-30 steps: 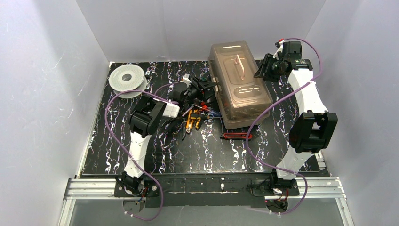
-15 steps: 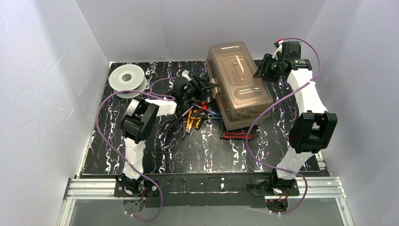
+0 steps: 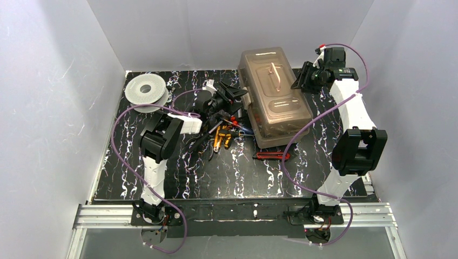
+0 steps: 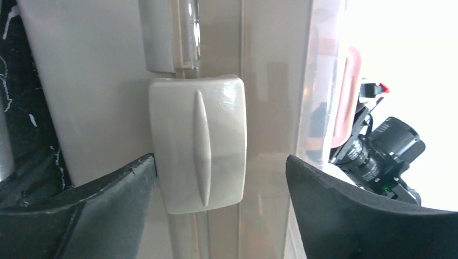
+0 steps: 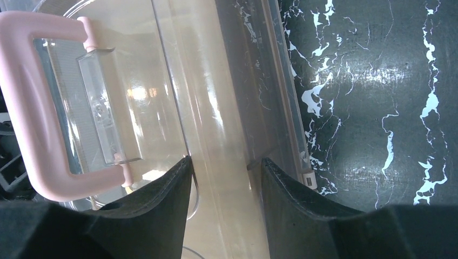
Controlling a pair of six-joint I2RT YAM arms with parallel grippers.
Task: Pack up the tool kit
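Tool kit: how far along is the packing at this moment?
Done: little shows; the toolbox has its lid down. In hand: the left claw stands open around the cream side latch, while the right claw straddles the lid's edge. Left: yellow-handled pliers and a red-handled tool lie loose on the table, so the box likely must open first.

The top camera overlooks the whole table (image 3: 135, 162) from above and behind; both wrist cameras sit close against the toolbox (image 3: 275, 108), seemingly from opposite sides.
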